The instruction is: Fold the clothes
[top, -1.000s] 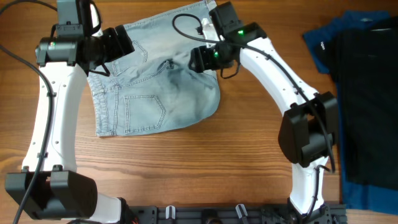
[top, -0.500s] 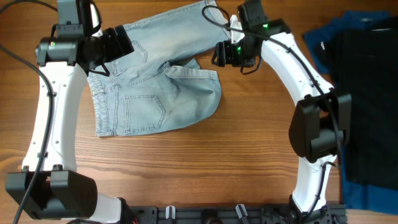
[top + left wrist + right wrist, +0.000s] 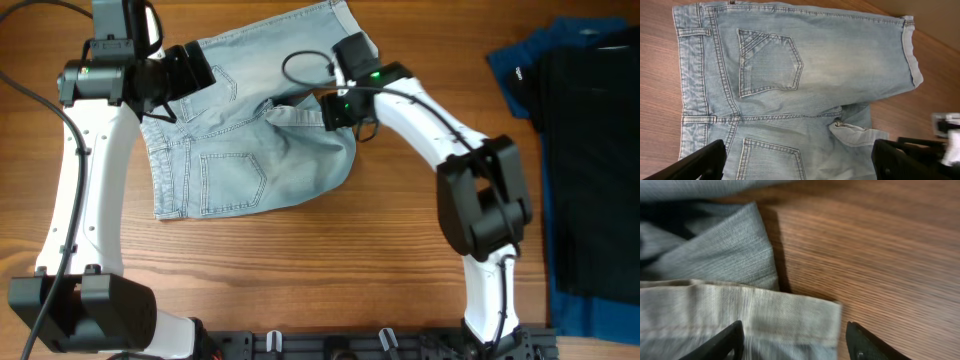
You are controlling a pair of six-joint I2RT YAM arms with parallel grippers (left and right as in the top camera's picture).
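The pale light-blue denim shorts [image 3: 250, 140] lie back-side up on the wooden table, with one leg's cuffed hem [image 3: 305, 115] turned back over the crotch. My left gripper [image 3: 203, 73] is open and hovers over the waistband end; in the left wrist view its fingers [image 3: 800, 165] straddle the back pockets of the shorts [image 3: 805, 55]. My right gripper [image 3: 335, 108] is open at the turned-back hem; in the right wrist view its fingers [image 3: 796, 342] straddle the cuff corner [image 3: 770, 315] without closing on it.
A large black garment [image 3: 590, 150] lies over a royal-blue garment [image 3: 520, 60] at the right edge. Bare wooden table [image 3: 300, 260] lies in front of the shorts. The right arm's wrist shows at the right edge of the left wrist view [image 3: 945, 127].
My right gripper pulled away to the right of the shorts, then came back left and down onto the turned-back hem. The left arm has not moved.
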